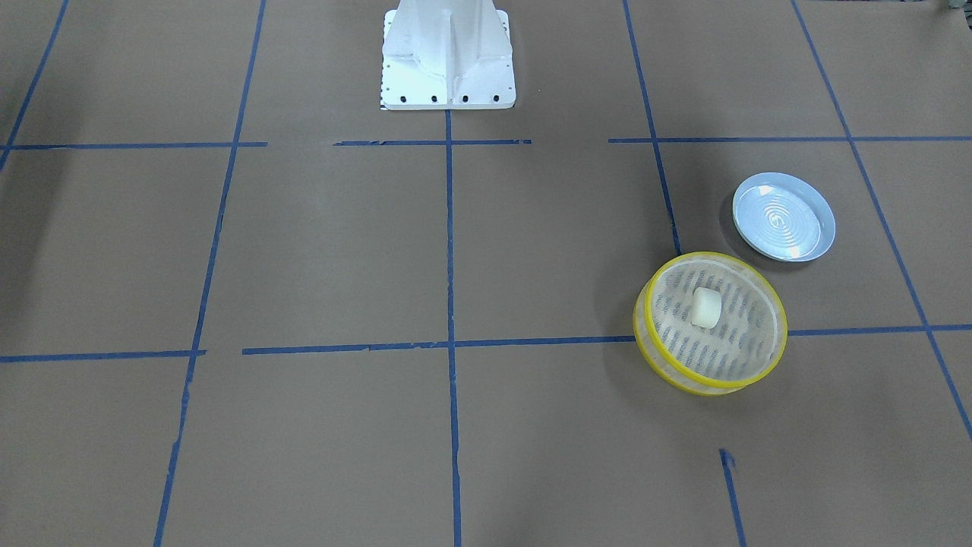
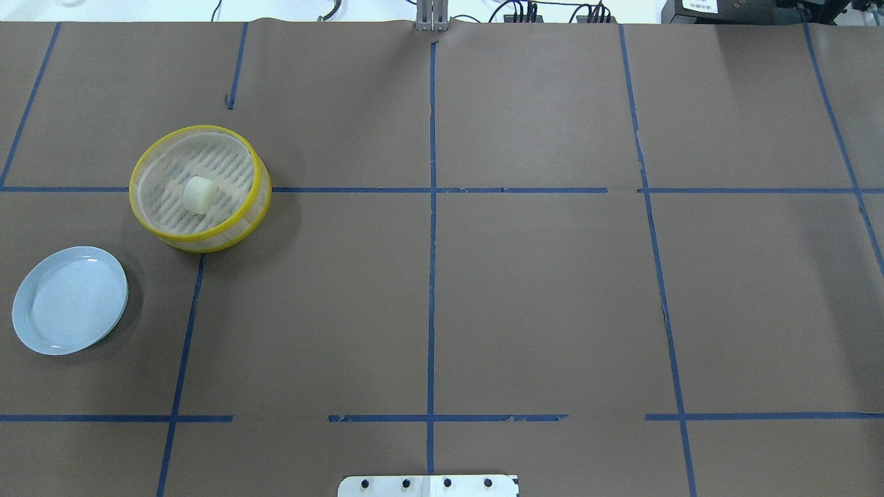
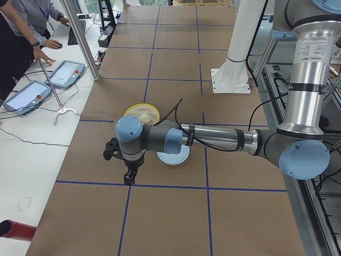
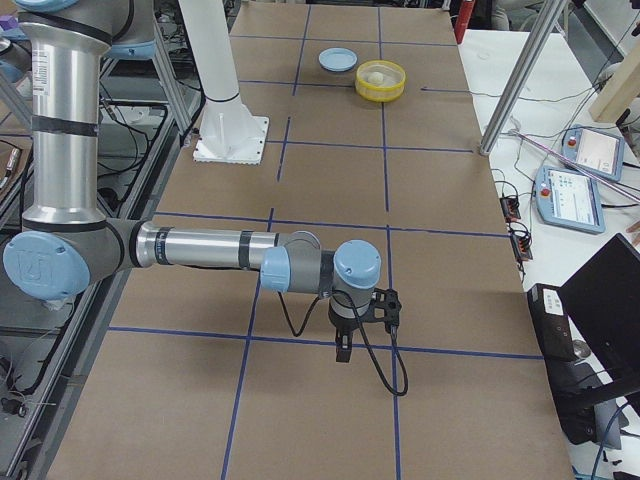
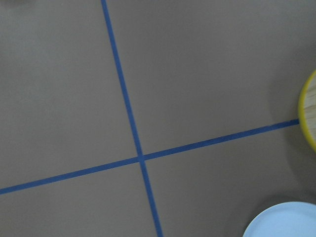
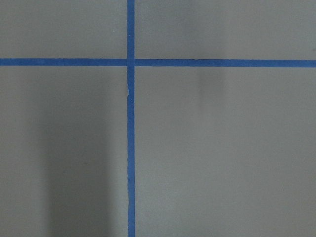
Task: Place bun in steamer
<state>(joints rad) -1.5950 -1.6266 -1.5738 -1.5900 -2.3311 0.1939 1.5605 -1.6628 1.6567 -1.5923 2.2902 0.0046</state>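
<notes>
The bun (image 1: 705, 308) lies on the slatted floor of the steamer (image 1: 711, 256), near its middle; in the overhead view the bun (image 2: 199, 195) sits inside the yellow-rimmed steamer (image 2: 207, 241) at the left. The left gripper (image 3: 129, 178) shows only in the exterior left view, hanging above the paper, near the plate and apart from the steamer (image 3: 131, 111). The right gripper (image 4: 342, 350) shows only in the exterior right view, far from the steamer (image 4: 381, 92). The right one is open; I cannot tell whether the left one is open or shut. The steamer's rim (image 5: 306, 113) edges the left wrist view.
A light blue plate (image 1: 782, 216) stands beside the steamer, on the robot's side of it; it also shows in the overhead view (image 2: 69, 300) and the left wrist view (image 5: 286, 222). The white robot base (image 1: 448, 61) is at the table edge. Operators stand in the exterior left view.
</notes>
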